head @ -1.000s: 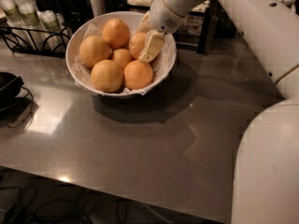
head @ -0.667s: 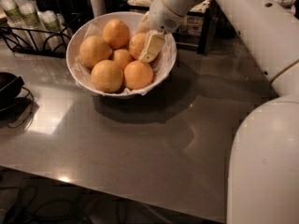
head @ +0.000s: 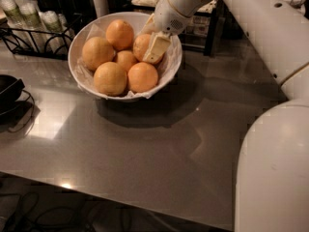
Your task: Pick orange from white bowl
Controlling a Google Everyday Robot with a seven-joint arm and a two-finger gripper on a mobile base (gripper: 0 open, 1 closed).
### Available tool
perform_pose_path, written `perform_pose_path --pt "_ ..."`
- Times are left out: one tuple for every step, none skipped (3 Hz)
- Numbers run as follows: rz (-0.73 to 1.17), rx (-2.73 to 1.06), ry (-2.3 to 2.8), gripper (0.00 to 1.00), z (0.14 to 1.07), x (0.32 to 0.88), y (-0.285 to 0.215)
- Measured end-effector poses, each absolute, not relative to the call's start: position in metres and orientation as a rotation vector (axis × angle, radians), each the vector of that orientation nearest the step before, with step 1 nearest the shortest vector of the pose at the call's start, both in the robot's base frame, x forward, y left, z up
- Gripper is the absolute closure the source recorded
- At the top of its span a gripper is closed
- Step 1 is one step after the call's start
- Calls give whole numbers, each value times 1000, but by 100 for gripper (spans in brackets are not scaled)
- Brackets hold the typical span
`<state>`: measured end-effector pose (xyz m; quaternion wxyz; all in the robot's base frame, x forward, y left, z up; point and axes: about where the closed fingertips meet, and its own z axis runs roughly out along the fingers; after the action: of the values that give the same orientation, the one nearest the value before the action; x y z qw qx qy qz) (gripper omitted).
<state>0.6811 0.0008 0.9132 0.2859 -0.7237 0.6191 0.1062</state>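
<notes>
Little has changed: gripper (head: 153, 47) still rests on the orange (head: 140, 43) at the right rear of the bowl (head: 71, 57). I can't tell if it's clamped. Orange unlifted; I judge the grasp unfinished.

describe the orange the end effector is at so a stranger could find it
Find the white bowl on the grey counter. At its back right side the end effector reaches in. The orange there is the only one partly hidden behind it; the other five sit uncovered.
</notes>
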Motion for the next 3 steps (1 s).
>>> perform_pose_path --pt "284 -1935 1654 100 913 681 1" --pt "285 -1934 1650 100 914 681 2" --pt "254 -1921 1616 100 930 678 2"
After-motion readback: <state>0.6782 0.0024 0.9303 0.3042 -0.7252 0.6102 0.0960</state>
